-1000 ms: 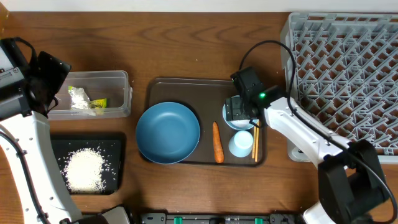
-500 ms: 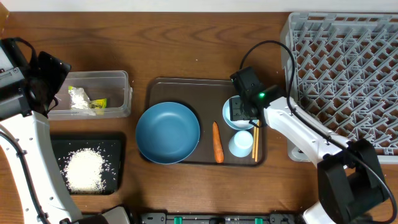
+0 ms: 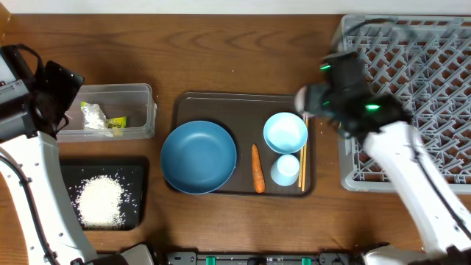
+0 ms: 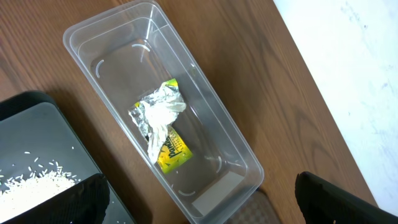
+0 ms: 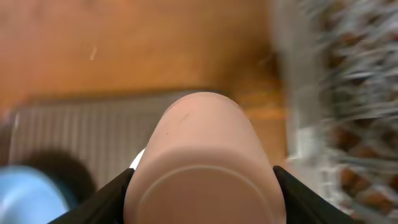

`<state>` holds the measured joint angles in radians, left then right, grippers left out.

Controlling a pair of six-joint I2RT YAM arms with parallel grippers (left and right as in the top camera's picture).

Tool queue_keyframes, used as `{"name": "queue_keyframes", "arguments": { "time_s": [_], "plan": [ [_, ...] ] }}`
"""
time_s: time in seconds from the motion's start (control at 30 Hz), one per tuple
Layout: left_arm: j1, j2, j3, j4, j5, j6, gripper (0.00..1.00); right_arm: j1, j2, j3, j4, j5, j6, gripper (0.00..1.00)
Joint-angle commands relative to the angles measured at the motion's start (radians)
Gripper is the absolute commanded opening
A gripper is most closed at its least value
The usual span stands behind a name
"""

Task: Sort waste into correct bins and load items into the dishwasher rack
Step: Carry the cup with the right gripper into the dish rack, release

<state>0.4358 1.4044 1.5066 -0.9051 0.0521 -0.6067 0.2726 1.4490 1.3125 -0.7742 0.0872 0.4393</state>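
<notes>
Right gripper [image 5: 200,190] holds pale cup [image 5: 199,137] beside rack [image 3: 423,55], left gripper [image 4: 199,202] wide; cup could clip the rack wall and slip loose.

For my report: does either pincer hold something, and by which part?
The right pincer holds a pale pink cup by its sides, one finger on each side. The left pincer is open and holds nothing.
</notes>
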Motion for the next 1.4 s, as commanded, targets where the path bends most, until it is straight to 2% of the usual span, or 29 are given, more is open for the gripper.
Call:
{"name": "queue_keyframes", "arguments": {
  "time_s": [0.0,0.3,0.57,0.83,1.13,1.37],
  "plan": [
    [0.002,0.0,-0.003,0.0,-0.011,-0.008,0.98,-0.142,-0.029,0.014,-0.003,0.021,-0.011,0.62],
    [0.002,0.0,-0.003,0.0,-0.011,-0.008,0.98,-0.61,-0.023,0.015,0.065,0.021,-0.03,0.62],
    [0.002,0.0,-0.003,0.0,-0.011,-0.008,0.98,-0.864,-0.005,0.015,0.116,0.022,-0.028,0.66],
    [0.002,0.0,-0.003,0.0,-0.011,-0.008,0.98,-0.983,0.116,0.015,0.127,0.078,-0.028,0.7],
    [0.002,0.0,-0.003,0.0,-0.011,-0.008,0.98,-0.995,0.165,0.017,0.129,0.018,-0.029,0.79],
    [0.002,0.0,-0.003,0.0,-0.011,-0.008,0.98,-0.981,0.089,0.048,0.116,-0.205,-0.029,0.82]
  ]
}}
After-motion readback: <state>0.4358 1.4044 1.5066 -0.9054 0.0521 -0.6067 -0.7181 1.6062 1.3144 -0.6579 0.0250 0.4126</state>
